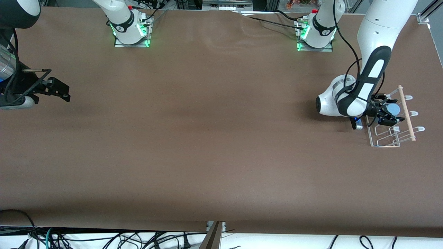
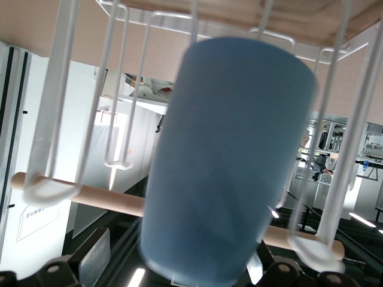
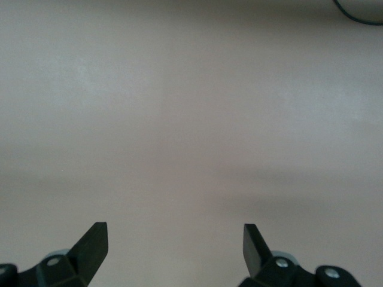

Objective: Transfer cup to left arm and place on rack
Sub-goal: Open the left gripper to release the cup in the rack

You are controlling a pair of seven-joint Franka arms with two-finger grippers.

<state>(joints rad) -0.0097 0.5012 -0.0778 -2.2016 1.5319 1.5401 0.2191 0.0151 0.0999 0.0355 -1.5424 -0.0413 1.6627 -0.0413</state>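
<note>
We see the light-blue cup [image 1: 393, 110] sitting among the white wire rack's [image 1: 387, 141] upright loops, between the left claw's [image 1: 388, 111] fingers; they are open and do not grip it. The right claw [image 3: 175, 242] waits wide open and empty over the desk [image 1: 207, 138].

Cup [image 2: 230, 161] blurred in left wrist view; mouth rim cut off by frame edge. Contact between cup and rack [image 1: 398, 135] wires not resolvable. In front view, cup mostly hidden by left gripper [image 1: 387, 112], only a small pale-blue patch visible beside rack's wooden rod [image 1: 406, 114]. Left gripper fingers partly out of frame in left wrist view. Right gripper [image 3: 175, 242] fingertips only; bodies cut off. Right arm [image 1: 14, 52] cropped at frame edge.
</note>
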